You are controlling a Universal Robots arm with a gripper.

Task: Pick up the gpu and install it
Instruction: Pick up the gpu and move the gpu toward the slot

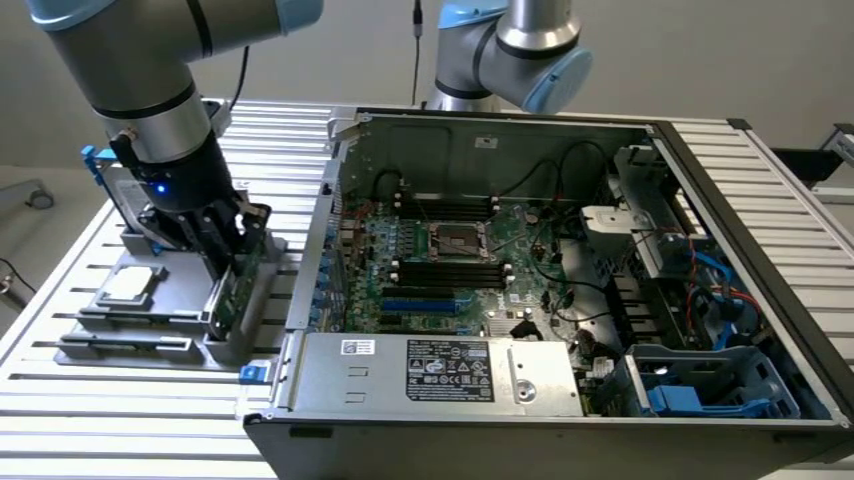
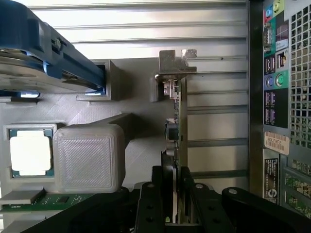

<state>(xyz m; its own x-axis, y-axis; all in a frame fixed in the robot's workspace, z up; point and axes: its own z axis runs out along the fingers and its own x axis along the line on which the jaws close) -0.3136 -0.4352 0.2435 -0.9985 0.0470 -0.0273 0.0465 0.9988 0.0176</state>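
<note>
Gpu (image 1: 230,292) (image 2: 178,121): stands on its long edge in a slot of the grey printed holder (image 1: 160,345) (image 2: 131,97). Green board is vertical, and the silver end bracket is at the end facing away from the wrist camera. The lower edge looks seated in the slot, though the arm hides part of it, so I can't be certain.

Pincer (image 1: 227,255) (image 2: 170,194): comes down from above and pinches the gpu. One black finger (image 2: 148,204) lies against each face of the card, around the middle of its length.

Holder: sits on the slatted aluminium bench (image 1: 120,420), towards the bench edge on the exterior view's left, just beside the computer case. It also carries:
- a small square silver chip (image 1: 130,285) (image 2: 30,153), lying flat in its own recess, apart from the gpu with a grey block between them;
- a hard drive with blue rails (image 1: 94,165) (image 2: 34,58), towards the holder's far end, partly behind the arm in the exterior view.

Computer case (image 1: 767,235) (image 2: 277,97): lies open on the bench in the middle of the exterior view, with the motherboard (image 1: 454,250) exposed. Its rear port panel faces the holder.

Second arm (image 1: 514,45): stands beyond the bench's far edge, behind the case.
</note>
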